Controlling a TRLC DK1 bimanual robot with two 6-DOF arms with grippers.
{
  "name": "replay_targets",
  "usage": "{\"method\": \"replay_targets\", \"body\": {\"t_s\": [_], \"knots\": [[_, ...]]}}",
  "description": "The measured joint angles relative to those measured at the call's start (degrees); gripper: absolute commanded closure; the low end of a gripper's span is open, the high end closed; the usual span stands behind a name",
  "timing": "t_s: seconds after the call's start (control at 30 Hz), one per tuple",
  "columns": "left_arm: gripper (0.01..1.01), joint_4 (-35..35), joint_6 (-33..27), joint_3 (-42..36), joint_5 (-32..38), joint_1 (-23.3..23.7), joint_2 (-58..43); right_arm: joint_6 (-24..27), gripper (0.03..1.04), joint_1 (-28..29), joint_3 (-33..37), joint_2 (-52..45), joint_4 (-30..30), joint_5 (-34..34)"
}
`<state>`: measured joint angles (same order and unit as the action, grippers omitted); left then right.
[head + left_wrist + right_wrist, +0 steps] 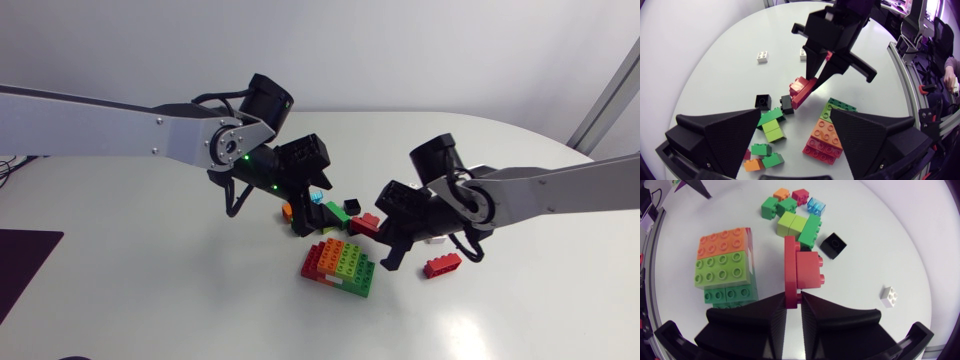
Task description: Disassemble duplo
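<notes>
A stack of duplo bricks [340, 265], with red, orange, lime and green layers, lies on the white table; it shows too as the stack [725, 262] and the stack [827, 132]. My right gripper [385, 228] is shut on a red duplo piece [801, 269] just beside the stack, its fingers [775, 311] pinching the piece's thin edge. The left wrist view shows the same red piece [800, 90]. My left gripper [795, 145] hovers open over the loose bricks with nothing between its fingers [720, 135].
Loose bricks lie behind the stack: black [833, 245], lime and green [800, 226], blue [815, 206], orange [781, 193], red [800, 196]. A white brick [889, 296] lies apart. A red brick [441, 265] sits under my right arm.
</notes>
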<state>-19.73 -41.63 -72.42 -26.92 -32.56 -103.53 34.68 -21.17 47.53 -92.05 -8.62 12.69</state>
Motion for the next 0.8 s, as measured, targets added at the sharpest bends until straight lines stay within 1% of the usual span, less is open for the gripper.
{"method": "replay_targets", "body": {"t_s": [0.1,0.23,0.3,0.4,0.47,0.63,0.7,0.8], "knots": [[0.061,-0.46,-0.92,-0.02,-1.09,-0.02,0.0,0.74,1.01,0.61,-1.07,4.24,-1.31,1.05],[0.079,-3.21,-3.17,0.0,-3.5,-0.17,0.02,1.2,1.01,0.79,-2.69,8.85,-3.61,2.27],[0.133,-5.16,-4.76,0.0,-5.01,-0.5,0.15,1.25,1.01,0.79,-3.54,10.99,-4.79,2.82],[0.138,-8.09,-7.08,0.22,-6.82,-0.96,0.83,1.38,1.01,0.76,-4.55,14.14,-6.84,4.04],[0.166,-10.14,-9.11,0.37,-8.13,-1.31,1.75,1.38,1.01,0.7,-4.83,16.13,-8.83,5.57],[0.21,-12.46,-11.34,0.22,-9.18,-1.77,3.21,1.14,1.01,-1.25,-4.92,20.24,-12.44,7.37],[0.266,-13.46,-11.52,-0.02,-9.86,-1.81,3.19,0.85,1.01,-2.47,-4.92,21.14,-13.18,7.74],[0.267,-14.16,-11.52,-0.37,-10.32,-2.47,3.19,0.24,1.01,-4.46,-4.92,21.88,-13.86,7.96]]}}
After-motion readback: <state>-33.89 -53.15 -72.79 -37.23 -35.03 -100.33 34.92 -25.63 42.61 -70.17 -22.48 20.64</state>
